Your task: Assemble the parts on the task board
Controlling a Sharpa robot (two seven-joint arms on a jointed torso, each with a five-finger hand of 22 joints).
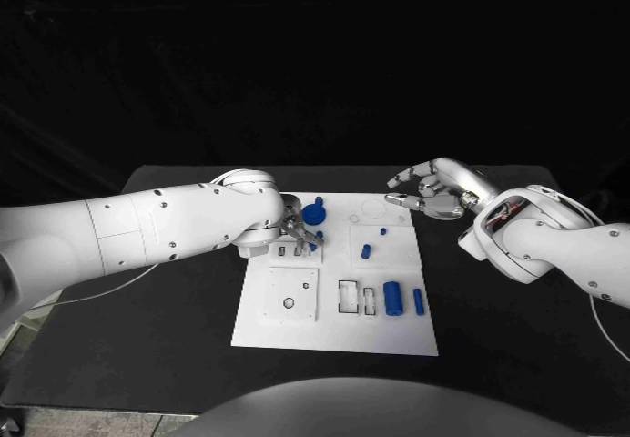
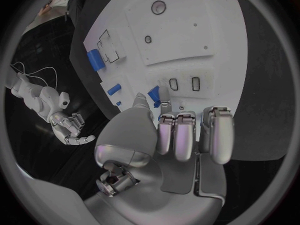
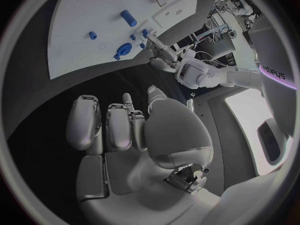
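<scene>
Thumb and fingertip of the left hand [image 2: 164, 135] pinch a small blue part [image 2: 153, 92] over the task board [image 1: 394, 332] near its far left corner. The right hand [image 1: 430, 189] hovers empty beyond the board's far right corner, fingers loosely spread.

Far-left of board: the left silver hand [image 1: 291, 235] and its white arm cover the white rectangular task board [image 1: 302, 330] there, just beside a round blue part [image 1: 315, 214].
Far-right corner: the right silver hand [image 1: 427, 191] hovers just off the board.
Near right: two blue cylinders [image 1: 392, 295] lie beside rectangular slots.
Near left: a white plate with round holes and black table [image 1: 157, 346].
</scene>
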